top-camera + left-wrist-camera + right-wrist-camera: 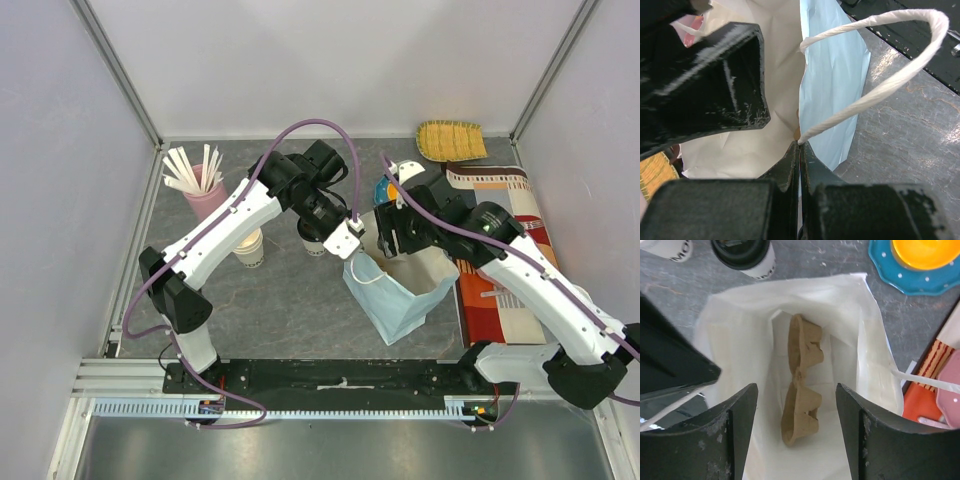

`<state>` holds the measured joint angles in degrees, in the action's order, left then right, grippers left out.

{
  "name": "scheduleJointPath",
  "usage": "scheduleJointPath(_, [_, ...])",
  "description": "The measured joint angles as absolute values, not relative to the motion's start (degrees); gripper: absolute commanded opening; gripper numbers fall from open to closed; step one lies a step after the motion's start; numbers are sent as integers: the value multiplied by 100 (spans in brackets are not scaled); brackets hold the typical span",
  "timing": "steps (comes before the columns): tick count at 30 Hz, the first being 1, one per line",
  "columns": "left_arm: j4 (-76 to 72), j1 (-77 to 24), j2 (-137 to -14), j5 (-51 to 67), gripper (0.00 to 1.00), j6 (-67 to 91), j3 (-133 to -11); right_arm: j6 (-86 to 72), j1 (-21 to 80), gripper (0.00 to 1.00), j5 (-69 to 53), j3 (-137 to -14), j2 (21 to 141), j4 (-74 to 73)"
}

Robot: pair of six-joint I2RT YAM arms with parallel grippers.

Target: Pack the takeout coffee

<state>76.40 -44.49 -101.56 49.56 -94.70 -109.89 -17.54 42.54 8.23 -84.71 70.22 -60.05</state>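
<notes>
- Nearest me, the bag (395, 300) stands open on the worktop (270, 310), with a brown carrier (802, 345) down inside it.
- My left tool (799, 152) is shut tight on the bag's left rim, right where the handle (890, 75) roots. That arm reaches in from the near left, wrist bent down.
- My right tool (796, 387) hangs over the bag's mouth pointing down, jaws well apart, holding nothing.
- The coffee (743, 254) stands upright on the worktop just outside the bag's far-left wall. It is left of the right tool and under the left arm's wrist.
- My call: the left arm is nearer but busy with the bag. So the right one must cross left over the rim to reach the cup.
</notes>
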Motion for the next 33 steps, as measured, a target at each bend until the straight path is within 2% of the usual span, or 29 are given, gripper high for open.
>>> scheduleJointPath(13, [7553,-4449,-9985,4611,2,-8875,-10796,-1573,4265,72,1162,-8130,7002,-6045])
scheduleJointPath(23, [7032,-4504,-9745,3433,2,-8252,-10372,-996,4278,74,753,-7841,6958,-5610])
scheduleJointPath(33, [6112,-4644,-9494,3369,2,-7701,-9929,-434,4252,80,447,-7793,6820,-5127])
